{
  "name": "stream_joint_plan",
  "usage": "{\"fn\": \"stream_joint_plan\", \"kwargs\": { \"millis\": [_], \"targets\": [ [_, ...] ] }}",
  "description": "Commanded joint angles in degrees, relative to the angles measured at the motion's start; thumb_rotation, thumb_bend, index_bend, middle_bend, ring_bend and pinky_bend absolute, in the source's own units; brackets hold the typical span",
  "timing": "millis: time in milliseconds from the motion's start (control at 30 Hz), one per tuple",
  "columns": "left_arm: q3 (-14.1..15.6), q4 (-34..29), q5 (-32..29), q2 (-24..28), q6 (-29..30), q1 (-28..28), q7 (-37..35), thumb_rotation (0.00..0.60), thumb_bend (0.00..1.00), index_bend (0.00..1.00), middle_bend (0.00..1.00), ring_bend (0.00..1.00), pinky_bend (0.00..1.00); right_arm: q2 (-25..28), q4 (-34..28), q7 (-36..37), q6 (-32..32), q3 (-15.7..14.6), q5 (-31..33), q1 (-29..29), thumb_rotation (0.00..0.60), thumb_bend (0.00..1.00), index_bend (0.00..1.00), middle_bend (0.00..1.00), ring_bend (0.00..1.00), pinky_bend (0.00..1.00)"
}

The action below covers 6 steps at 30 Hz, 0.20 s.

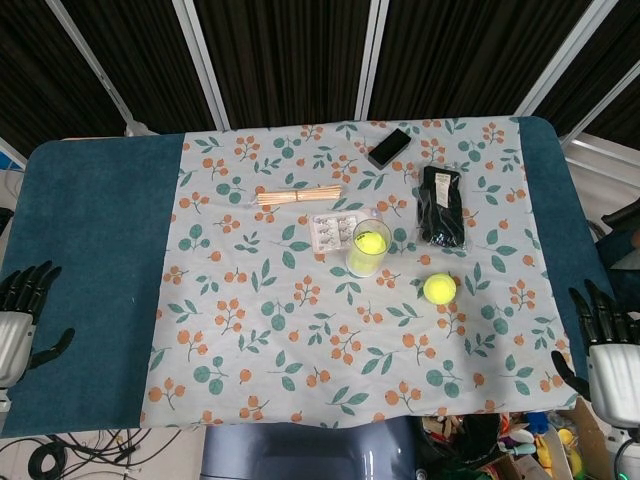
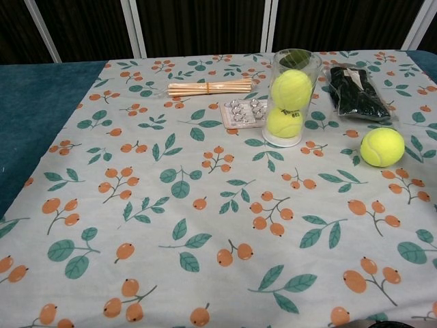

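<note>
A clear tube (image 1: pixel 366 248) (image 2: pixel 293 96) stands upright on the floral cloth with two yellow tennis balls stacked inside. One loose tennis ball (image 1: pixel 439 288) (image 2: pixel 382 147) lies to the tube's right. My right hand (image 1: pixel 607 350) hovers off the table's near right corner, fingers spread, holding nothing. Off the near left edge is my left hand (image 1: pixel 18 320), also open and empty. Neither hand appears in the chest view.
A bundle of wooden sticks (image 1: pixel 298 197) (image 2: pixel 210 87), a blister pack of small metal pieces (image 1: pixel 333 231) (image 2: pixel 243 113), a black packet (image 1: pixel 441 205) (image 2: pixel 354 92) and a black box (image 1: pixel 388 148) lie behind and beside the tube. The floral cloth (image 1: pixel 300 340) covers a teal table (image 1: pixel 90 230).
</note>
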Motion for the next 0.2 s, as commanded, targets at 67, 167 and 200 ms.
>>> {"fn": "stream_joint_plan", "kwargs": {
  "millis": [67,167,200],
  "targets": [
    [0.41,-0.63,0.97,0.06,0.42,0.13,0.26,0.600,0.28,0.04,0.02,0.00,0.05,-3.96,6.80,3.29,-0.35,-0.30,-0.10,-3.51,0.600,0.16,0.00,0.00,0.09,0.21],
    [0.56,-0.77,1.44,-0.21,0.93,0.33,0.89,0.600,0.28,0.04,0.02,0.00,0.05,-3.89,7.05,3.81,-3.16,0.14,0.49,-3.27,0.600,0.16,0.00,0.00,0.09,0.21],
    [0.60,-0.81,1.42,-0.27,0.91,0.37,1.03,0.600,0.28,0.04,0.02,0.00,0.05,-3.88,7.16,3.85,-3.82,0.16,0.39,-3.16,0.600,0.17,0.00,0.00,0.09,0.21]
  ]
}}
